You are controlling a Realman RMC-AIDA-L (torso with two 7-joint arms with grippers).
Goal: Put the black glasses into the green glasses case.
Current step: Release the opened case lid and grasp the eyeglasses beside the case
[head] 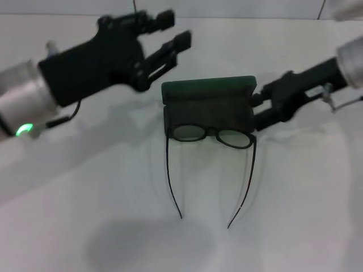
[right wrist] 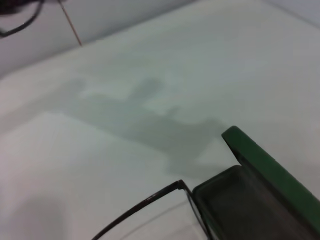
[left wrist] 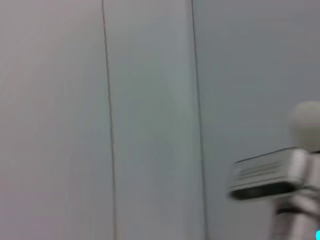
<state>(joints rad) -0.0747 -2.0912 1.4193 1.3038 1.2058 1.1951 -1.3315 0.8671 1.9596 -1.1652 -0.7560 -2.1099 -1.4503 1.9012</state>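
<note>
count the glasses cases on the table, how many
1. The green glasses case sits open at the middle of the table, lid up. The black glasses lean against its near edge, temples open. The right gripper is at its right end; the left gripper hovers behind-left.

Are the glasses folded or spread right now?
Spread. Both temple arms of the glasses stretch out from the frame across the table, away from the case.
</note>
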